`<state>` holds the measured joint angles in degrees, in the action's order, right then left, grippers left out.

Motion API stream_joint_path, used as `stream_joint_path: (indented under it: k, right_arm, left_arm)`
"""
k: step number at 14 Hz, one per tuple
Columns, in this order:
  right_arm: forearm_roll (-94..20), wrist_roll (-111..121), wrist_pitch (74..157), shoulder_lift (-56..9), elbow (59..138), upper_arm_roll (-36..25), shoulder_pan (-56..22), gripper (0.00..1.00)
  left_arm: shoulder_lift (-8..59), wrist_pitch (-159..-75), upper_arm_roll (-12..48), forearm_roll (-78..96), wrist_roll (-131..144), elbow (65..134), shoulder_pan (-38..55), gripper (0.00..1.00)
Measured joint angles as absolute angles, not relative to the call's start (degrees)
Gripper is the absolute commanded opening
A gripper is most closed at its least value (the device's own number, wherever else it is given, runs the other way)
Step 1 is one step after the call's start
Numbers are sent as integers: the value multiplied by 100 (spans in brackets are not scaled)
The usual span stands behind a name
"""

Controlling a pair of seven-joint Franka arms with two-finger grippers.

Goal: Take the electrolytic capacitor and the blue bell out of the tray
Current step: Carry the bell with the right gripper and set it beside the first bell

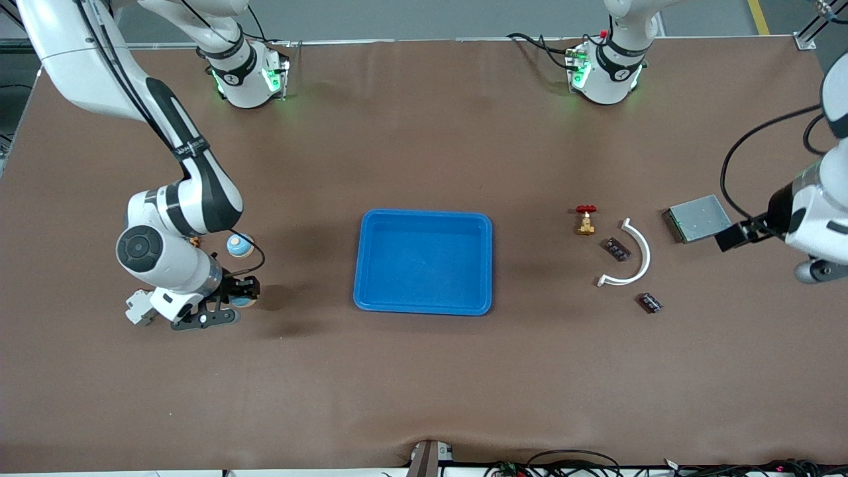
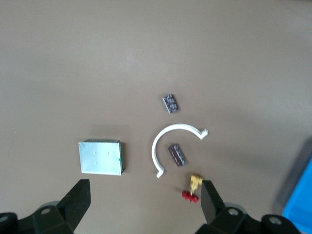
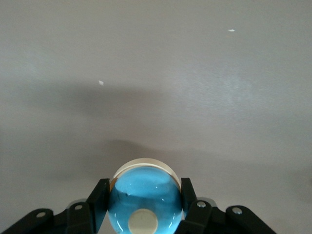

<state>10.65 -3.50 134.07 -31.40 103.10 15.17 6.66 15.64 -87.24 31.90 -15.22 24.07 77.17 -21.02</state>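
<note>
The blue bell (image 3: 145,199) is held between the fingers of the right gripper (image 1: 240,291), which is closed on its sides, low over the bare table toward the right arm's end and well apart from the tray (image 1: 424,220). The tray appears empty. A second small blue rounded object (image 1: 240,245) stands on the table near the right arm's wrist; whether it is the electrolytic capacitor cannot be told. The step in hand is judged to be the setting down of the bell outside the tray. It is best done by lowering the bell until it rests on the table before the fingers are released, so that the rounded body is not dropped and left to roll; the neighbouring blue object should be kept clear, and the gripper should be lifted straight up afterwards. The left gripper (image 2: 142,201) is moving with its fingers spread wide and nothing between them, over the table toward the left arm's end, above the grey metal plate (image 1: 698,218), the white curved strip (image 1: 641,250), two small dark components (image 1: 617,248) and the brass valve with a red handle (image 1: 585,220). No brand, label or legible writing can be made out on the bell or the tray.
</note>
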Motion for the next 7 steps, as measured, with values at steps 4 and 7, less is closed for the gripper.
stream_joint_path:
  k: [4,7]
  right_arm:
    - [1065,-22,13694,-3137,10713,1515,952,0]
    - [1066,107,14064,-3136,10959,1514,1025,0]
  left_arm:
    - [1232,-8470,3145,-1356,2133,7721,-2095,100]
    - [933,-8386,2615,-966,1901,7760,-1693,100]
